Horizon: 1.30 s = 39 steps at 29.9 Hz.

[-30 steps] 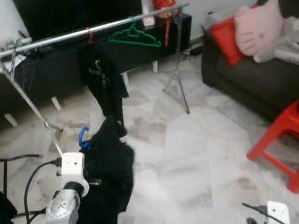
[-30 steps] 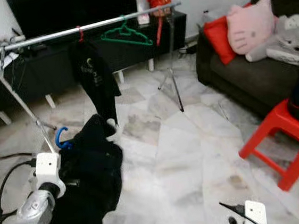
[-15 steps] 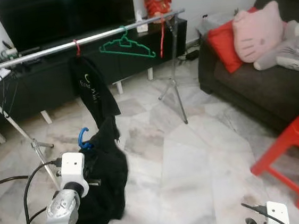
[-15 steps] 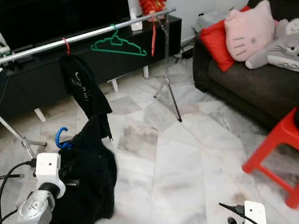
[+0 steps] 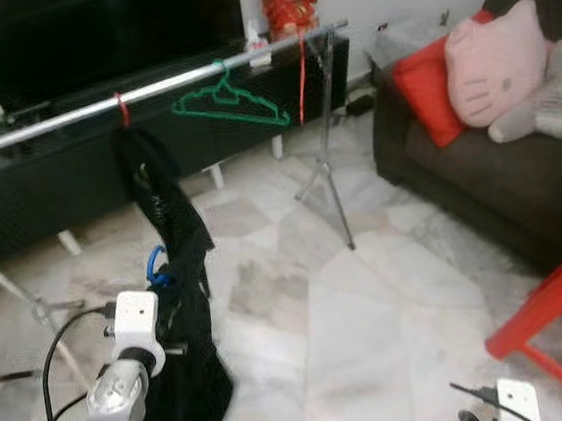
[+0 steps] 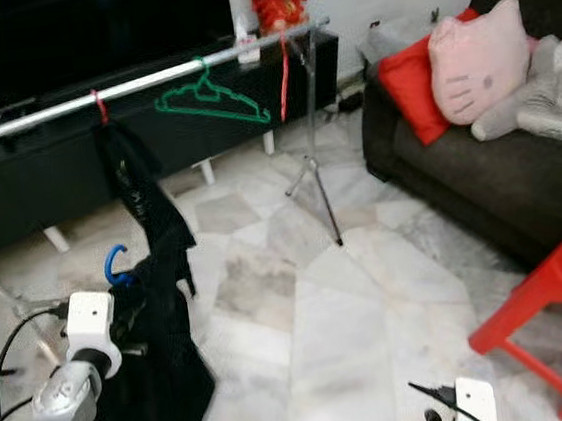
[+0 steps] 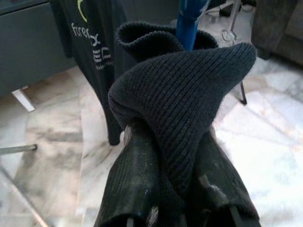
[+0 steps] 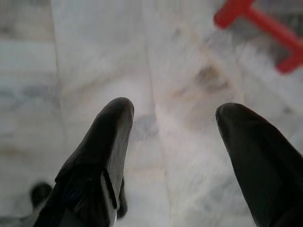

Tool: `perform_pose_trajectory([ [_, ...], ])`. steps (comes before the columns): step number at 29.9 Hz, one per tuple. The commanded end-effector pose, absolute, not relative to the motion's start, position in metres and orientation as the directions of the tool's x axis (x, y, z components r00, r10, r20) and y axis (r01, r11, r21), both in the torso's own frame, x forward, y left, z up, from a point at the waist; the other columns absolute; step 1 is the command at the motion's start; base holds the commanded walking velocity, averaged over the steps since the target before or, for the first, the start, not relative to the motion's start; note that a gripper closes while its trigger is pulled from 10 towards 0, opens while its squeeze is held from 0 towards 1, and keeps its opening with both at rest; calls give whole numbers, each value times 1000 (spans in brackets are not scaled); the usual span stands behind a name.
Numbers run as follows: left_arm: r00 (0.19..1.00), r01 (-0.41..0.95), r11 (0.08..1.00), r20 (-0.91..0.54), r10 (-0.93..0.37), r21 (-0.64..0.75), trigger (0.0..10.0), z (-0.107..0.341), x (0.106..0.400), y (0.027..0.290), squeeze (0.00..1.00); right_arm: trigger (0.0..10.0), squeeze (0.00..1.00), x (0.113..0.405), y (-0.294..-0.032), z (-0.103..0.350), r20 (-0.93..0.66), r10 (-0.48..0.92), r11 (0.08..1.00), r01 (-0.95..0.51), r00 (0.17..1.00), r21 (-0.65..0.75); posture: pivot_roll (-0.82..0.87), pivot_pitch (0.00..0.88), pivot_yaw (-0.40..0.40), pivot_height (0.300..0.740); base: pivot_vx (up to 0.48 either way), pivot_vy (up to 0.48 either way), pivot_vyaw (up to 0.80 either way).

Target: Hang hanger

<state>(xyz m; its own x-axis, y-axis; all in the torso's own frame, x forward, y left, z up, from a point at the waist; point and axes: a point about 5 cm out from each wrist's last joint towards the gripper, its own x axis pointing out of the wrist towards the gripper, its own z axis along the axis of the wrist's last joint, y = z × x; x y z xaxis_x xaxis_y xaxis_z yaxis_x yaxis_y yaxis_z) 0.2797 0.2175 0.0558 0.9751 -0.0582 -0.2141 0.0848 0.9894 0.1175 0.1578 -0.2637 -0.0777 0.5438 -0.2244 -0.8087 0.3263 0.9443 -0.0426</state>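
The left gripper (image 7: 173, 198) was clamped on a dark knit garment (image 7: 189, 99), the blue hanger (image 7: 189, 19) hook poking up just beyond its fingertips. The rail (image 5: 148, 89) ran well above and ahead. Best play: lift high, hook opening facing the rail, between the black shirt (image 5: 164, 198) and green hanger (image 5: 230, 105). The right gripper (image 8: 173, 156) hung low, fingers apart.

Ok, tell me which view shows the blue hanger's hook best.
The left eye view: the blue hanger shows its curved hook above the black garment. The right eye view shows the same. The left wrist view shows its straight blue neck above the left tool.
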Motion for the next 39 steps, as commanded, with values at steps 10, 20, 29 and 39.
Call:
perform_pose_trajectory([
  [10,984,74,986,-169,-48,150,10000,66,285,222,0,10000,0,160,-254,-80,-815,-186,958,287,548,-25,-46,0,7,740,429,0,544],
  [20,982,85,984,-181,-56,156,10000,64,285,221,0,10000,0,158,-252,-81,-823,-169,959,282,542,-11,-47,0,11,740,425,0,131],
  [29,980,93,983,-191,-62,159,10000,63,284,221,0,10000,0,158,-253,-81,-822,-179,955,296,540,-14,-45,0,12,740,420,0,0],
  [39,977,82,981,-208,-44,177,10000,59,284,222,0,10000,0,157,-253,-82,-823,-185,952,307,537,-13,-46,0,13,740,399,0,0],
])
